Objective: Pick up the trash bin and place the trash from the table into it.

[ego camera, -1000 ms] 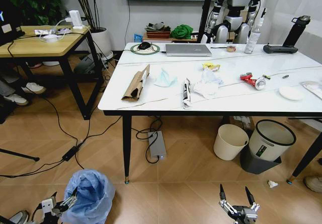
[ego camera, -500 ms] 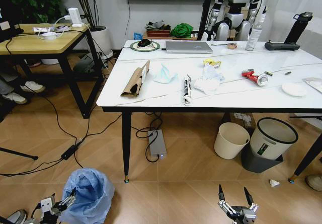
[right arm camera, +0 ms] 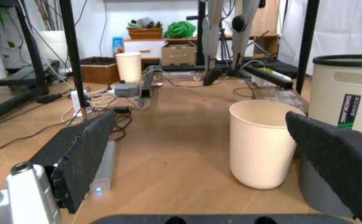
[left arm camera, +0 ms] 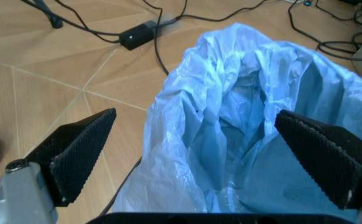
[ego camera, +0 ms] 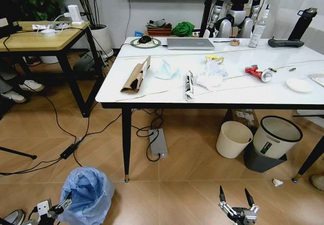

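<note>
The trash bin (ego camera: 86,194) stands on the wooden floor in front of the surface's near-left leg, its crinkled light-blue liner puffed up over the rim, so anything grasping it has to pinch plastic and wall together. That seems to be why the left gripper (left arm camera: 199,154) hangs low beside it with its jaws spread wide, one black ribbed pad (left arm camera: 75,151) outside the liner toward the bare floor and the other over the bag's opening, the bin's near rim between them but nothing clamped yet; I'd judge it is lined up for the pick rather than holding. The right gripper (ego camera: 235,203) waits near the floor, well apart from the bin, fingers open and empty, facing the plain cream bin (right arm camera: 263,142) and the grey bin with black rim (right arm camera: 349,93) under the surface's right end. The trash lies scattered along the near half of the marble-look surface (ego camera: 152,96): a brown cardboard strip (ego camera: 136,76) toward the left edge, then a pale blue mask (ego camera: 165,69), a dark wrapper (ego camera: 189,86), crumpled white tissues (ego camera: 212,76) and a red-and-white can (ego camera: 257,73) farther right, the wrapper reaching almost to the front edge. The only writing I can make out is a dark label on the grey bin; it looks like "SHEDIAGE", though I wouldn't swear to it.
</note>
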